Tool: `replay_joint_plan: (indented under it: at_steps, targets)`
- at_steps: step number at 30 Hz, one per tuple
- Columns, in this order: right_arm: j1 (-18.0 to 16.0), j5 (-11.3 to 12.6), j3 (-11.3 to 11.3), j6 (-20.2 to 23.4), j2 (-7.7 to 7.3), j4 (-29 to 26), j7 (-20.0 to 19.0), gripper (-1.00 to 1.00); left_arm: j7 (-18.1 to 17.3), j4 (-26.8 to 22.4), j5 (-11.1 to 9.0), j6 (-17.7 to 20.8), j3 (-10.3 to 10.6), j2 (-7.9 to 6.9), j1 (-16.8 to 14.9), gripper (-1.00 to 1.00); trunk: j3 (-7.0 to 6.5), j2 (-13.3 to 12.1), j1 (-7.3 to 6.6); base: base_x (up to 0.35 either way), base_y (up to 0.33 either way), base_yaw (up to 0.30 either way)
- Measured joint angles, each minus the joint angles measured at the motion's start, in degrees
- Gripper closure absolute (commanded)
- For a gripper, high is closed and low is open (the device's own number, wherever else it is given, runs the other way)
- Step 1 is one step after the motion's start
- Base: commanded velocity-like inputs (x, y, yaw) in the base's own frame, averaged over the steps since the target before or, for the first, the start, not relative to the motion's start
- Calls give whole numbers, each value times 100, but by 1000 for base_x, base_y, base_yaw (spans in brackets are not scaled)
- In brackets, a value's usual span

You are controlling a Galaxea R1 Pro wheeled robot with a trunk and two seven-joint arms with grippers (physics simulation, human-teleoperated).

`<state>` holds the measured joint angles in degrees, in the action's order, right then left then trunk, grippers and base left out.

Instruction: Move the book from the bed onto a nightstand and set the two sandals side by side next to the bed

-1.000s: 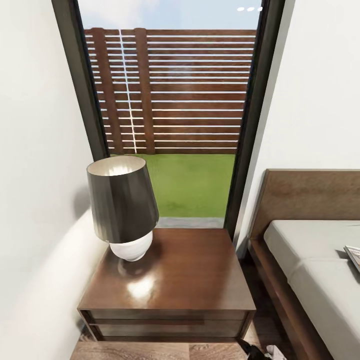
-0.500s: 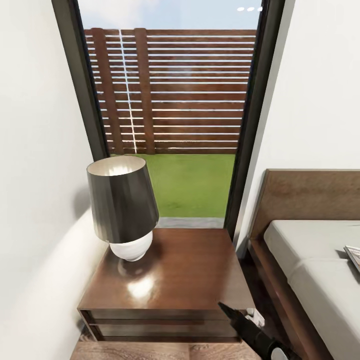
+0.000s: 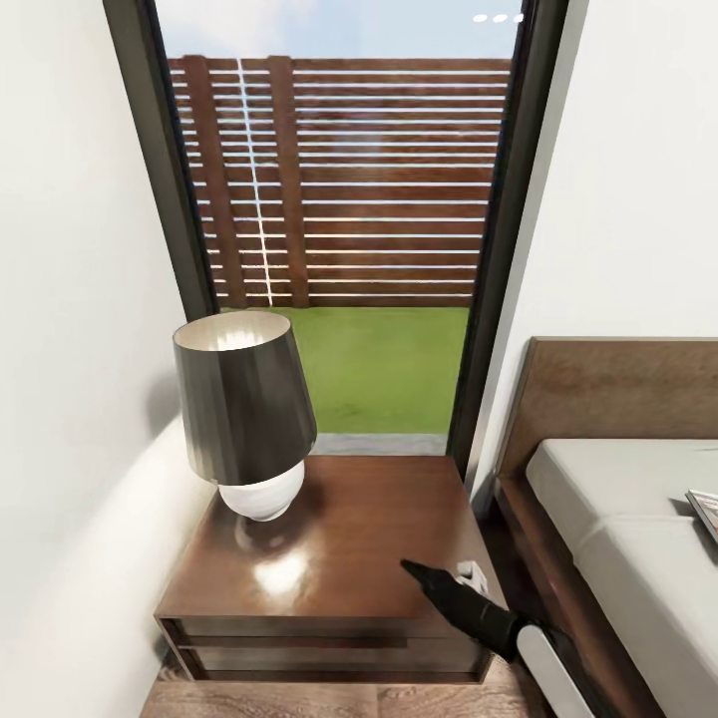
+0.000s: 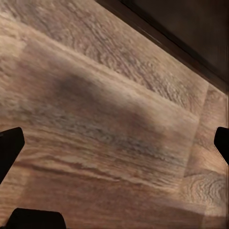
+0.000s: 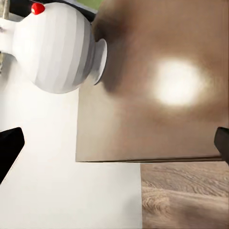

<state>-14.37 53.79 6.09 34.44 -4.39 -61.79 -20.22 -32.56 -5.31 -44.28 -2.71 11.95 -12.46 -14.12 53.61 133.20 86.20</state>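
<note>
- Head view: the right gripper (image 3: 424,575) hangs over the front right part of the nightstand (image 3: 369,538), its dark fingers pointing toward the lamp (image 3: 244,409); whether they are parted I cannot tell here; the bed (image 3: 618,538) stands just beside the nightstand at the right, and a grey corner at the picture's edge on the mattress may be the book (image 3: 704,511), too cropped to be sure; the sandals I leave unsaid.
- Left wrist view: the left gripper (image 4: 114,145) has its dark tips wide apart with nothing between them, above the wood-plank floor (image 4: 105,124).
- Right wrist view: the right gripper (image 5: 114,145) stands spread and empty over the nightstand's glossy top, near the lamp's white base.
- Handling, as a judgement: a book is probably stiff, flat and light; pinch it across a free edge or the spine; the glossy top may let it slide, so set it down flat, clear of the lamp.
</note>
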Motion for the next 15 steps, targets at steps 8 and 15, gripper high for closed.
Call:
replay_joint_plan:
  at_steps: [8, 15]
  targets:
    - [-465, 1044, -17, 692, 55, -695, 1319, -100, -28, -320, 2, 42, 4, 13, 0, -100, 0, 0, 0, 0, 0, 0]
    - [-1243, 2042, -46, 1102, 26, -846, 2768, -100, -48, -509, -51, 138, -10, 24, 0, -100, 0, 0, 0, 0, 0, 0]
